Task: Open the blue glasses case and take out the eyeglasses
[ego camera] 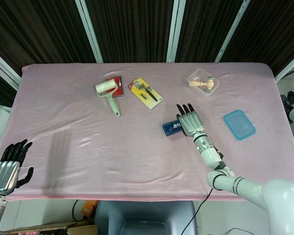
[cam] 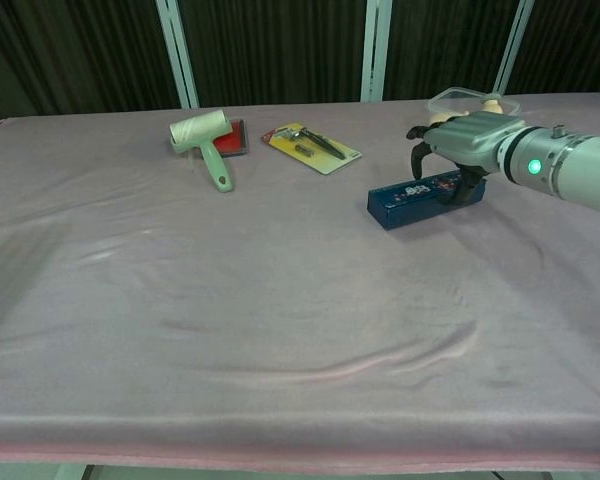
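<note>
The blue glasses case (ego camera: 170, 128) (cam: 412, 198) lies closed on the pink cloth, right of centre. My right hand (ego camera: 190, 120) (cam: 464, 139) hovers over its right end, palm down. The fingers arch down along the far side and the thumb (cam: 471, 187) reaches down by the near right end. No firm grip shows. The eyeglasses are hidden inside the case. My left hand (ego camera: 8, 166) hangs beyond the table's front left corner, fingers apart and empty; the chest view does not show it.
A green lint roller (ego camera: 108, 93) (cam: 205, 140) with a red pad and a yellow carded tool pack (ego camera: 146, 93) (cam: 311, 147) lie at the back. A clear tub with a wooden piece (ego camera: 203, 82) (cam: 467, 100) sits back right, and a blue lid (ego camera: 239, 124) lies to the right.
</note>
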Robot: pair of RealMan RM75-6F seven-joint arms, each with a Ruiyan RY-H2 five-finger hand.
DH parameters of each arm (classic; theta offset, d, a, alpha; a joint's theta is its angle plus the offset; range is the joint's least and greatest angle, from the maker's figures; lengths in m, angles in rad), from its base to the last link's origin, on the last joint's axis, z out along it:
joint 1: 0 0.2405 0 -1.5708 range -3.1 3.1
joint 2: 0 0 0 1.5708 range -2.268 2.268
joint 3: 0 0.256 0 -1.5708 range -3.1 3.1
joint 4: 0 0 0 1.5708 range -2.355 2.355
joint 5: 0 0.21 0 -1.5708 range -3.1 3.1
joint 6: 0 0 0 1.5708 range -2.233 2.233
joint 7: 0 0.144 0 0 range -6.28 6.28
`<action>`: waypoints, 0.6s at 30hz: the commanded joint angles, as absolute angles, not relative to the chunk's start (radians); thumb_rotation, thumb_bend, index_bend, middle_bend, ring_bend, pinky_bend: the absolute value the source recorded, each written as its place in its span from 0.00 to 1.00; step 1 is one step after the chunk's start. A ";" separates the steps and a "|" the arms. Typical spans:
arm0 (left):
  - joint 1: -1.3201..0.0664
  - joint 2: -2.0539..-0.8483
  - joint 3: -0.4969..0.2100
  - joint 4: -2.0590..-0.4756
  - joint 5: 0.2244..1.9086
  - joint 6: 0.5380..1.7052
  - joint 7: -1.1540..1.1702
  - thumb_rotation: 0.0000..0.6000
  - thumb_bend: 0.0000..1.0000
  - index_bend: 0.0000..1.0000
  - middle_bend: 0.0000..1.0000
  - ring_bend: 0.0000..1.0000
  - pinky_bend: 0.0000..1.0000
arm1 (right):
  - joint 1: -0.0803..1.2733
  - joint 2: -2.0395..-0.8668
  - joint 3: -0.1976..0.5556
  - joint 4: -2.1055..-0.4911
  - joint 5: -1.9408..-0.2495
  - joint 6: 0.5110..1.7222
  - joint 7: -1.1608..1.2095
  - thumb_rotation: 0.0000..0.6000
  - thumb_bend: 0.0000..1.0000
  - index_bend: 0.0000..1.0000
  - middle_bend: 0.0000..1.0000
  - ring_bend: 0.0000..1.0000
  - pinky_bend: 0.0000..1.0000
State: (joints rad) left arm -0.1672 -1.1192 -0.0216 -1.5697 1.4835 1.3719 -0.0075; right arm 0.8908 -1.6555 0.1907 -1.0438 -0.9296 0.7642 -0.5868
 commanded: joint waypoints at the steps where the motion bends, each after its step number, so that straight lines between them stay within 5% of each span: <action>1: -0.168 -1.119 -0.021 -1.570 1.484 1.371 -0.006 1.00 0.42 0.00 0.00 0.00 0.03 | 0.892 -1.655 0.189 -1.044 -0.926 0.764 -0.589 1.00 0.56 0.52 0.01 0.00 0.00; 18: -0.171 -1.118 -0.018 -1.571 1.486 1.364 -0.008 1.00 0.42 0.00 0.00 0.00 0.03 | 0.899 -1.630 0.184 -1.077 -0.888 0.765 -0.608 1.00 0.63 0.58 0.02 0.00 0.00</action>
State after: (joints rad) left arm -0.1706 -1.1179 -0.0175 -1.5712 1.4863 1.3637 -0.0085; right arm 0.8989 -1.6310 0.1843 -1.0758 -0.8892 0.7658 -0.6072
